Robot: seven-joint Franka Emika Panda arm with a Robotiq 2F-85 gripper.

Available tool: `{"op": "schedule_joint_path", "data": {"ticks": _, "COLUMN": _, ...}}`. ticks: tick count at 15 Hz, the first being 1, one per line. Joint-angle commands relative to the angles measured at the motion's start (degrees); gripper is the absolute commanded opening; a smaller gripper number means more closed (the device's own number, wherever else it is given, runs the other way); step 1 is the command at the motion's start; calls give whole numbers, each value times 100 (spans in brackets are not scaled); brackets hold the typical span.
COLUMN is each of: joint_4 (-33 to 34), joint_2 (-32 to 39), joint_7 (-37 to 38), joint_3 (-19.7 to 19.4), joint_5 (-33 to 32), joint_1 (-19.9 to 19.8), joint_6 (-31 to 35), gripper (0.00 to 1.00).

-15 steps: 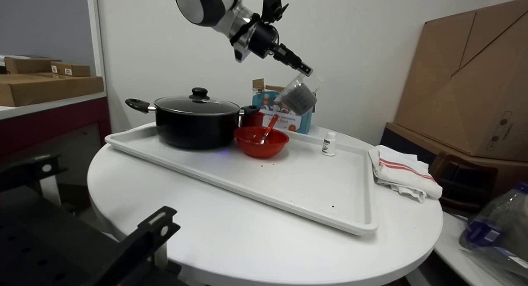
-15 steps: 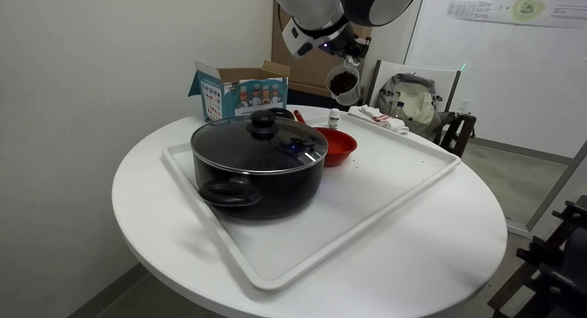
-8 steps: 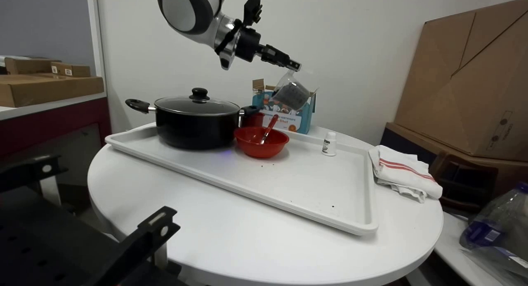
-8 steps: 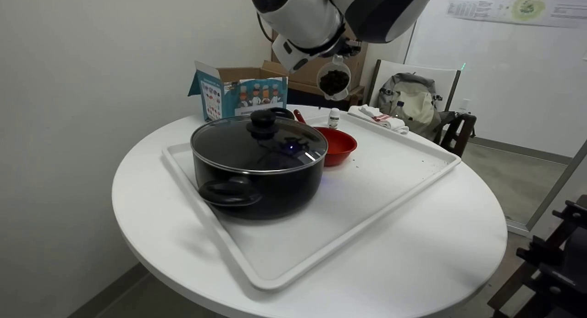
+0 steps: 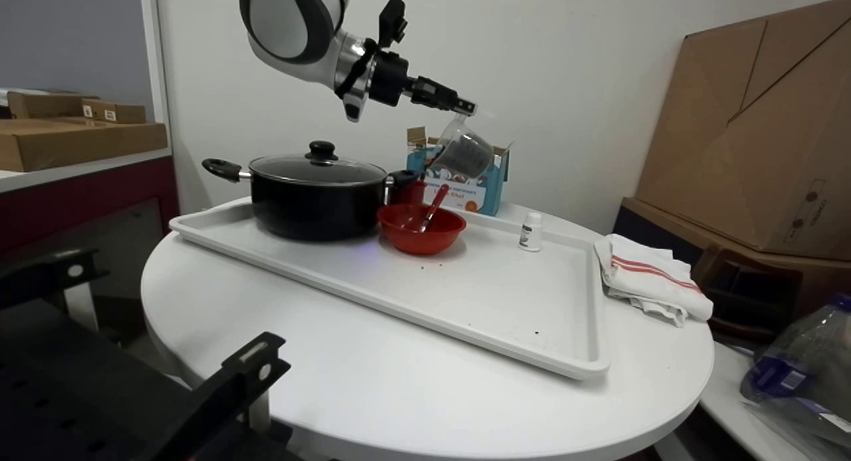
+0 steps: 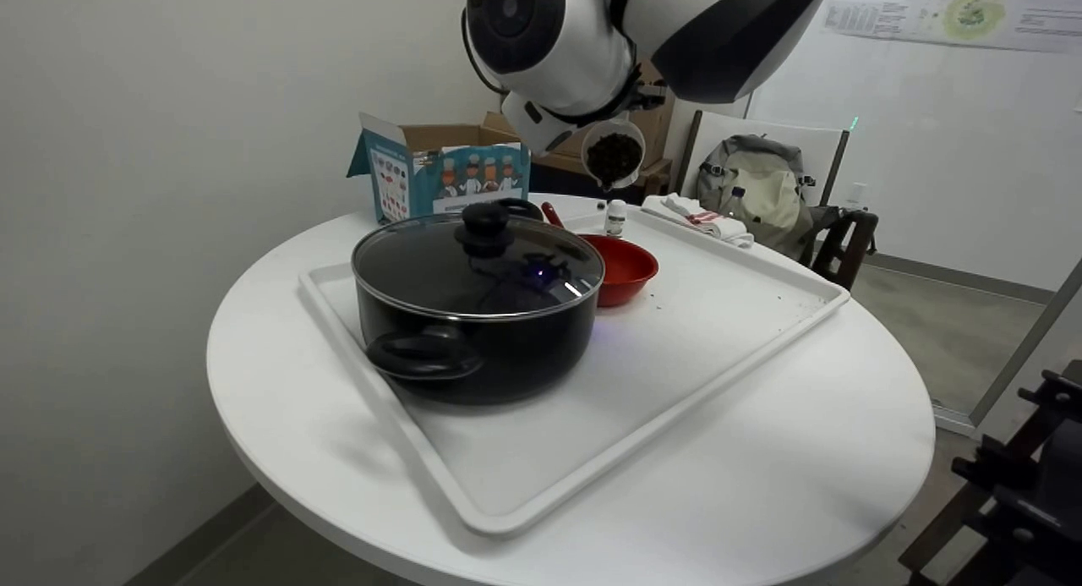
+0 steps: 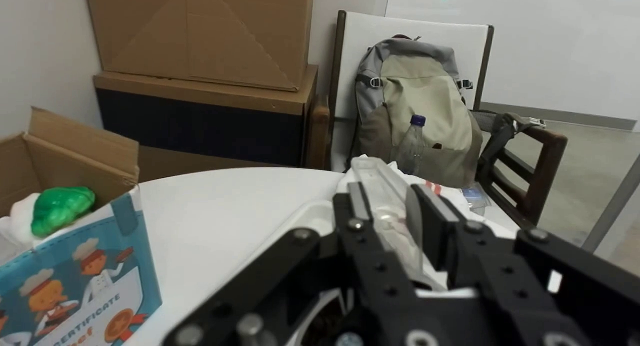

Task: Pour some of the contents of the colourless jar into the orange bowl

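the gripper (image 5: 468,107) is pinched narrow on the jar (image 5: 465,156); the wrist view shows its clear handle (image 7: 377,181) caught in the grip; the jar hangs just under the gripper, above the bowl (image 5: 421,240) and well apart from it – tipped far onto its side, handle uppermost, the long axis slanting, mouth toward the pot (image 5: 319,208), base away from it; the coming pour turns on lip against bowl: from the gripper, the bowl lies below and a little toward the pot, which stands just beside the bowl on the tray (image 5: 518,295); in both exterior views the lip falls within the bowl's width, though how well it is centred is hard to tell; the dark contents (image 6: 614,155) lie massed at the mouth, and a dark speck (image 6: 602,205) shows in the air between jar and bowl; i judge the pour to be at its very start, with most of the load in the jar; what comes next calls for a slight further tilt with the lip over the bowl, then a prompt tip back, since only some is wanted; from this height bits may scatter – a few crumbs (image 5: 422,267) lie on the tray beside the bowl – and the spoon (image 5: 435,203) leaning in the bowl could turn some aside.
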Motion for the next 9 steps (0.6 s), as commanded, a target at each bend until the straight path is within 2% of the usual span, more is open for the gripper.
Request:
{"op": "schedule_joint_path", "data": {"ticks": 1, "joint_4": -152, "joint_2": -86, "joint_7": 136, "joint_3": 52, "joint_5": -194, "joint_1": -43, "joint_6": -202, "gripper": 12}}
{"op": "schedule_joint_path", "data": {"ticks": 9, "joint_4": -242, "joint_2": -90, "joint_7": 183, "joint_3": 65, "joint_5": -440, "joint_1": -36, "joint_6": -300, "gripper": 12}}
